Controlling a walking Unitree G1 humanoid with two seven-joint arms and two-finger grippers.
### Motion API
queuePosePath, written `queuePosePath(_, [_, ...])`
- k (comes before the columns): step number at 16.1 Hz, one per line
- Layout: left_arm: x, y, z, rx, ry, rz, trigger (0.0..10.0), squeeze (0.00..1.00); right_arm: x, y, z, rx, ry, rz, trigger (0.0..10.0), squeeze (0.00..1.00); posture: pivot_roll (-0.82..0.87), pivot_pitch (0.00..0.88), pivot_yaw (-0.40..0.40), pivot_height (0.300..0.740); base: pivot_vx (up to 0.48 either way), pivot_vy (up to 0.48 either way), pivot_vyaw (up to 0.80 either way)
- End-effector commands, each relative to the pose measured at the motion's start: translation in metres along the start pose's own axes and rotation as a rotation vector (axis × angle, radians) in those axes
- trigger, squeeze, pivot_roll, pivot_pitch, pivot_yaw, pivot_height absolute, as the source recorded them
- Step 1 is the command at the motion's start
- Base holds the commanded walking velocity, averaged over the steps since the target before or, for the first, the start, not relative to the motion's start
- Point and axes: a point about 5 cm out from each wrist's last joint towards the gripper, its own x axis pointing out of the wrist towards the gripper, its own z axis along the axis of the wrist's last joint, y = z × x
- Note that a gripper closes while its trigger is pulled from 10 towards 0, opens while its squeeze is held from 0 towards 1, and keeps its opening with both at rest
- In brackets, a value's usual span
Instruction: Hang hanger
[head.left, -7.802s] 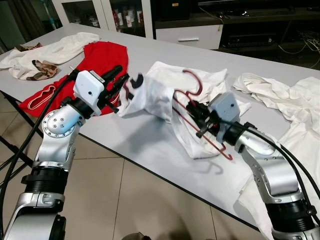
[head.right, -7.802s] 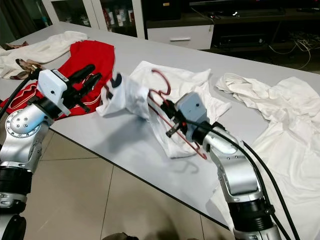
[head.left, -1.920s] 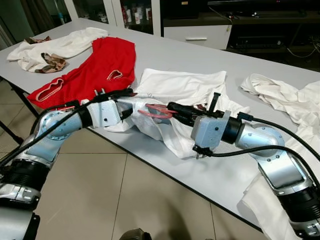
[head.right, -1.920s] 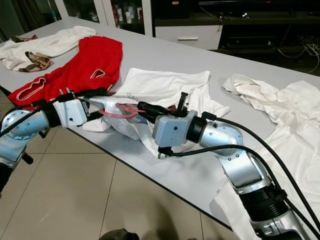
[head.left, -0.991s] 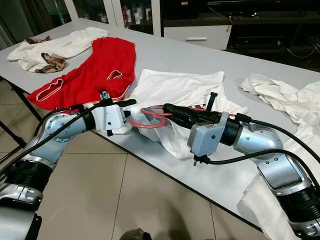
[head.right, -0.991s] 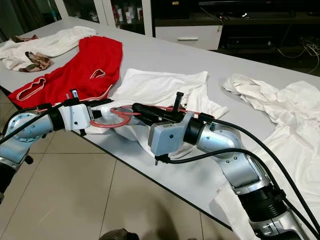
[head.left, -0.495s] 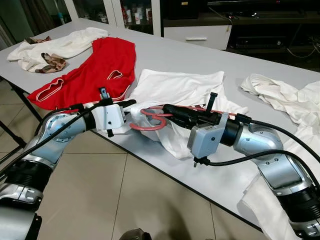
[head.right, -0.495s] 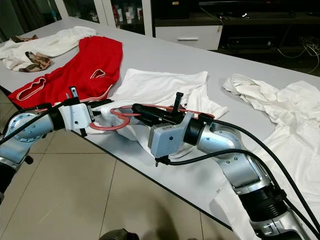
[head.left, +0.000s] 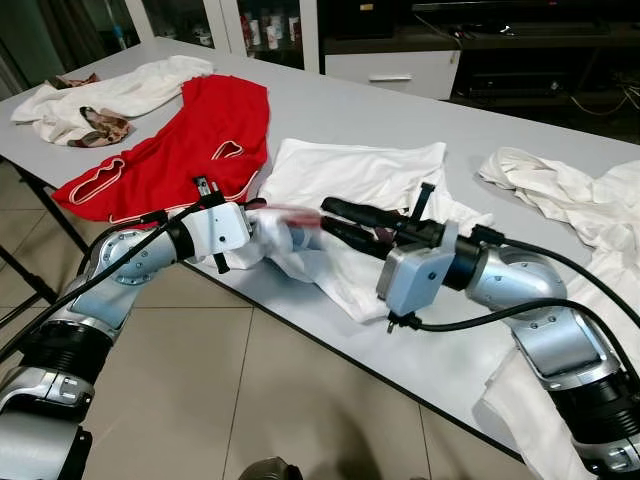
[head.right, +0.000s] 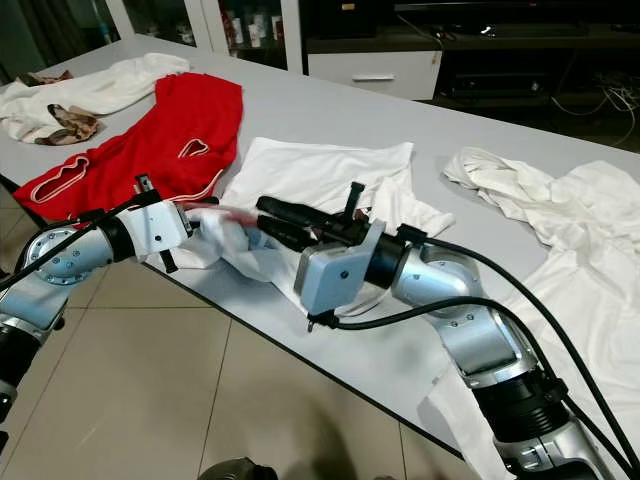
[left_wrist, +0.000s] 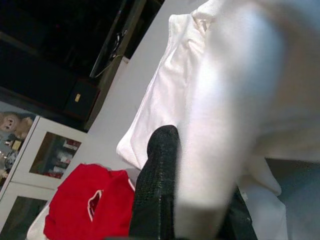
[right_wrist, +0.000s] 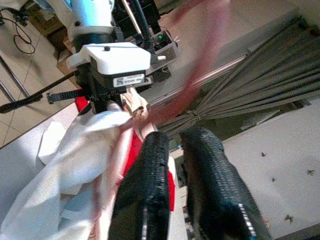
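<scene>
Left tool grips the white shirt at the bench edge. Right tool, jaws narrow, holds nothing; the hanger (a red blur) is moving just beside the shirt bunch. Risk: hanger snagging, dragging the shirt off.

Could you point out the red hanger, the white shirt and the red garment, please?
red hanger (right_wrist: 200, 75), right wrist view, on its blurred bar.
white shirt (head.left: 360, 175), left eye view, on its flat back panel.
red garment (head.left: 195, 135), left eye view, on its middle.
</scene>
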Motion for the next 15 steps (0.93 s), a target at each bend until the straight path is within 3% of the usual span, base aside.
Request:
queuePosePath(1, [-0.002,0.007,-0.002,-0.005,0.018,0.035,0.0,0.00,0.000,-0.008,0.003,-0.012,-0.015,-0.026,10.0,1.00,-0.06,0.000,0.080,0.736,0.000,0.000,0.00])
queuePosePath(2, [-0.001,0.007,-0.002,-0.009,0.019,0.038,0.0,0.00,0.000,-0.008,0.002,-0.012,-0.005,-0.029,10.0,0.00,-0.06,0.000,0.081,0.736,0.000,0.000,0.00])
queuePosePath(3, [-0.001,0.007,-0.002,-0.013,0.020,0.041,0.0,0.00,-0.001,-0.009,0.001,-0.006,-0.003,-0.035,10.0,0.00,-0.06,0.000,0.081,0.736,0.000,0.000,0.00])
queuePosePath(7, [-0.002,0.008,-0.008,-0.052,0.040,0.079,0.0,0.00,-0.031,-0.039,-0.012,0.160,0.045,-0.232,10.0,0.00,-0.07,0.000,0.084,0.736,0.000,0.000,0.00])
queuePosePath(8, [-0.003,0.010,-0.010,-0.077,0.044,0.115,0.0,0.00,-0.044,-0.052,-0.018,0.288,0.048,-0.351,10.0,0.00,-0.07,0.000,0.085,0.736,0.000,0.000,0.00])
queuePosePath(9, [-0.002,0.012,-0.011,-0.088,0.048,0.140,0.0,0.00,-0.052,-0.055,-0.023,0.371,0.057,-0.394,10.0,0.00,-0.07,0.000,0.087,0.736,0.000,0.000,0.00])
queuePosePath(10, [-0.002,0.017,-0.012,-0.104,0.055,0.193,0.0,0.00,-0.064,-0.052,-0.031,0.521,0.083,-0.421,10.0,0.00,-0.08,0.000,0.087,0.736,0.000,0.000,0.00])
queuePosePath(12, [-0.002,0.022,-0.014,-0.112,0.064,0.245,0.0,0.00,-0.073,-0.042,-0.039,0.648,0.113,-0.408,10.0,0.00,-0.08,0.000,0.088,0.736,0.000,0.000,0.00])
queuePosePath(13, [-0.002,0.027,-0.015,-0.117,0.074,0.304,0.0,0.00,-0.078,-0.035,-0.042,0.763,0.107,-0.416,10.0,0.00,-0.08,0.000,0.091,0.736,0.000,0.000,0.00])
queuePosePath(15, [-0.004,0.037,-0.015,-0.125,0.069,0.387,0.0,0.00,-0.074,-0.017,-0.038,0.882,0.105,-0.307,10.0,0.00,-0.08,0.000,0.092,0.736,0.000,0.000,0.00])
